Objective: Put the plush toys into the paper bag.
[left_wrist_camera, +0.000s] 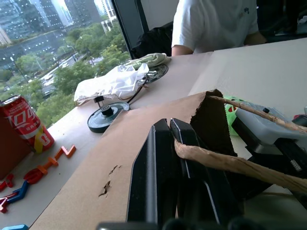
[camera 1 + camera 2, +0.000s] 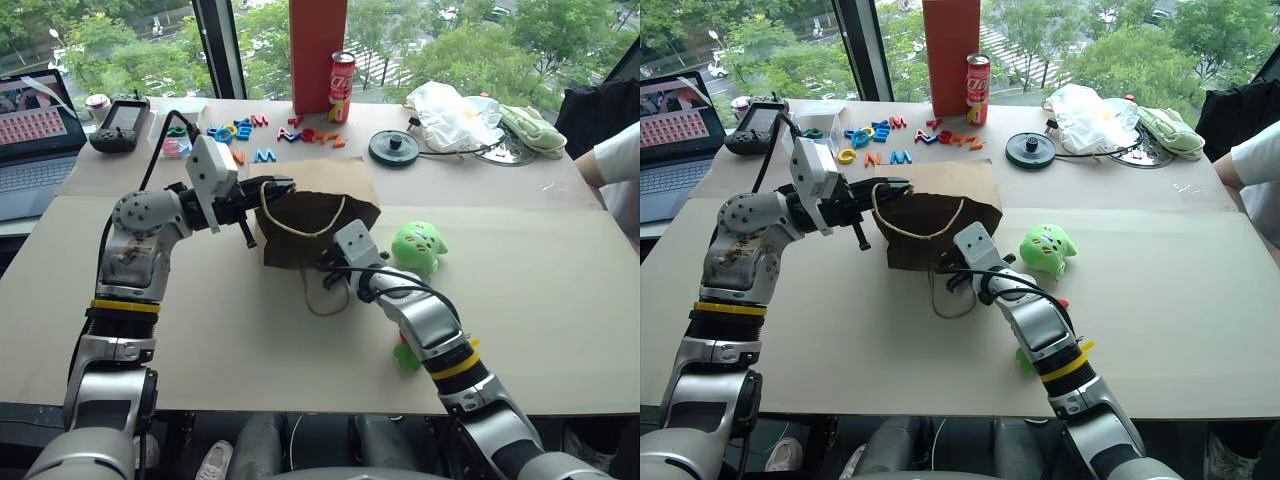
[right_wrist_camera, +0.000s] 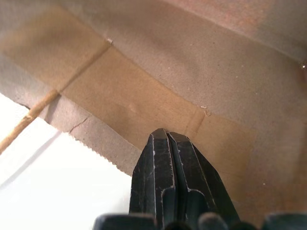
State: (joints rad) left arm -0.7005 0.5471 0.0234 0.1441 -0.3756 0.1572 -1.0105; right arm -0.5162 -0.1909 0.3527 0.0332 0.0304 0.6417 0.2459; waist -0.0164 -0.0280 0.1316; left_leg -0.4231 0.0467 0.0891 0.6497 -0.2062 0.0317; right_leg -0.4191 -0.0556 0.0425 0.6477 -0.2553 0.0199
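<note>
Tabletop [image 2: 560, 300]: paper bag [image 2: 310, 215] on side, mouth facing robot.

Both arms are silver-grey metal with rounded joint housings, each ringed by a yellow-and-black band near the forearm. Black cables loop along them. White boxy wrist modules carry black fingers [image 1: 163, 177], scuffed, perhaps from wear.

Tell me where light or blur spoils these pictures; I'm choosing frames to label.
Left eye view: daylight from the window behind the table, bag mouth dark inside. Left wrist view: left hand and string handle close and soft, can beyond sharper. Right wrist view: table surface blown out white beside the bag's serrated edge, right hand sharp.
</note>
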